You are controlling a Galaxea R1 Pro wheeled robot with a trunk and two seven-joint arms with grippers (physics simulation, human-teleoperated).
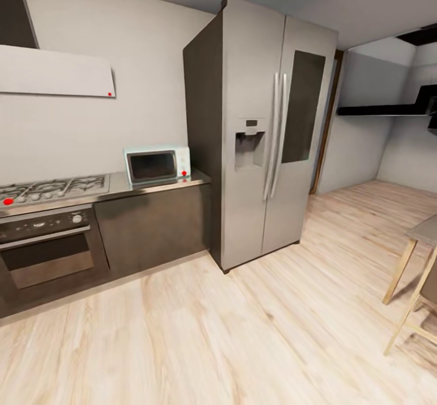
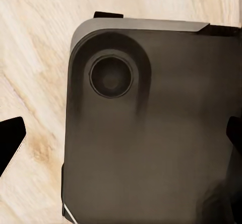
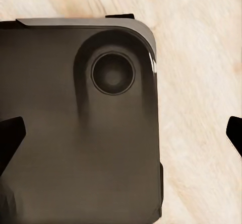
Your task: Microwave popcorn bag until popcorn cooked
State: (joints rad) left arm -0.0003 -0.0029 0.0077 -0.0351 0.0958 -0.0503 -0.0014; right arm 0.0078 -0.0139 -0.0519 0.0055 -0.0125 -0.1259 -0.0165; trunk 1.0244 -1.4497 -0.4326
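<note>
The pale mint-blue microwave stands with its dark door closed on the grey countertop, close beside the tall fridge, far off at the left of the head view. The popcorn bag is out of view. In the left wrist view my left gripper hangs open, its black fingertips wide apart above my dark base and the wooden floor. My right gripper is open the same way, with nothing between its fingertips.
A grey double-door fridge rises right of the counter. A gas hob and a dark built-in oven sit left of the microwave. Wooden table legs stand at the right. Light wood floor stretches between me and the counter.
</note>
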